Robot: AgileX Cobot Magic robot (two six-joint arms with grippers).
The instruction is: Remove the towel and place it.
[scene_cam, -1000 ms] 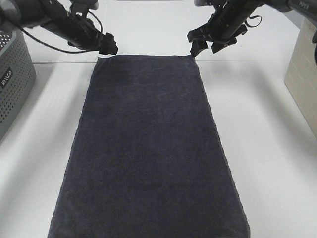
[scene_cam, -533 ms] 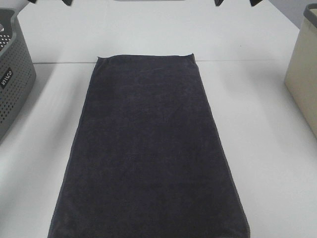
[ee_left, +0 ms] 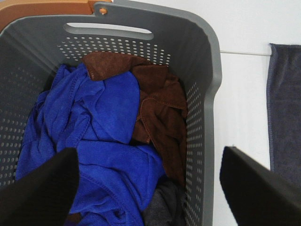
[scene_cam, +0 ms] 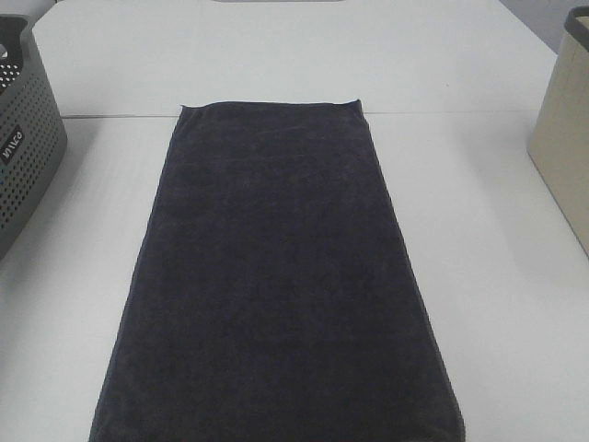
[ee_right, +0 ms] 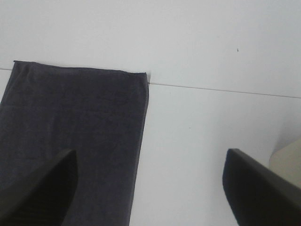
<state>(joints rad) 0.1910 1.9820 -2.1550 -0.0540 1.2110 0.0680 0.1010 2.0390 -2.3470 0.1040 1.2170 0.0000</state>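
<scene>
Left gripper (ee_left: 150, 188): spread wide, empty, above grey basket (ee_left: 209, 94) holding blue cloth (ee_left: 94, 127), brown cloth (ee_left: 155, 103). Right gripper (ee_right: 150, 188): spread, empty, above towel (ee_right: 70, 127) edge.

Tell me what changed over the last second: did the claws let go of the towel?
Both claws left the towel's far corners and pulled back out of the high view. The left claw now hangs open over the grey basket of cloths; the right claw is open above the table beside the towel. The towel lies flat, unmoved.
</scene>
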